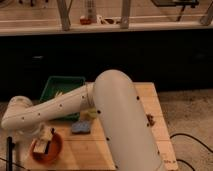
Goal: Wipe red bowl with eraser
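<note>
Camera view: the gripper (45, 142) sits in the red bowl (56, 151) at the counter's (150, 102) 7 o'clock corner, jaws seemingly clamped on the eraser (45, 135). Wiping looks underway, and the next move calls for sweeping the eraser around the bowl's inside.

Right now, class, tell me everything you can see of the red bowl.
The red bowl is small, round, shallow and orange-red, with a smooth look. It stands upright near the front edge of the wooden table, apart from the blue-grey pad. The tool is over its inner side, and the pale eraser shows inside it, hiding part of the bowl.
</note>
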Controlling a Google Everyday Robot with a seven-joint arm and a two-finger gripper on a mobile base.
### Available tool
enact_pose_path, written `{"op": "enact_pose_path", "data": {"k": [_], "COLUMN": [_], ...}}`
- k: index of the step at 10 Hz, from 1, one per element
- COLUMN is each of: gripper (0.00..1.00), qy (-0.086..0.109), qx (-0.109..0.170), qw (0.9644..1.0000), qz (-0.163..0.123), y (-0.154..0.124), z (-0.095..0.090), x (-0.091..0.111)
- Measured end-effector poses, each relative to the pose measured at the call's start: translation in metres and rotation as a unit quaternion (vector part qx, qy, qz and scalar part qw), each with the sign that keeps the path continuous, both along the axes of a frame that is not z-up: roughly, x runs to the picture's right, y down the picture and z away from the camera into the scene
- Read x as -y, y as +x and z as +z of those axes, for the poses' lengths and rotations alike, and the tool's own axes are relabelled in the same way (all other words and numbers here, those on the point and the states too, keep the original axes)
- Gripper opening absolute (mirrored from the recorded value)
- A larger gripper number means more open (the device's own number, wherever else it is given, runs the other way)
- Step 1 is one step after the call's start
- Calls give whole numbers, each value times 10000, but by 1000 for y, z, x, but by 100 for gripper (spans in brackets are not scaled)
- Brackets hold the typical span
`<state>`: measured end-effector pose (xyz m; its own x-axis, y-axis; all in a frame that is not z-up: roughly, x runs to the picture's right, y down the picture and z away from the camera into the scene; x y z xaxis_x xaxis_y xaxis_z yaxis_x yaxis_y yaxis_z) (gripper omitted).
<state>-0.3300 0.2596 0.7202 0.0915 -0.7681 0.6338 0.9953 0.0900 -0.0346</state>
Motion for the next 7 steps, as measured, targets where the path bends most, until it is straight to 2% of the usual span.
{"op": "enact_pose_path", "data": {"k": [3,5,7], "gripper": [0,0,0], "qy": [-196,-255,-215], "qx": [148,57,-112], "qw": [9997,9996,9995], "qz": [-38,47,180], "y": [5,25,45], "z": [-8,-7,-4], "x": [-17,-19,-11]}}
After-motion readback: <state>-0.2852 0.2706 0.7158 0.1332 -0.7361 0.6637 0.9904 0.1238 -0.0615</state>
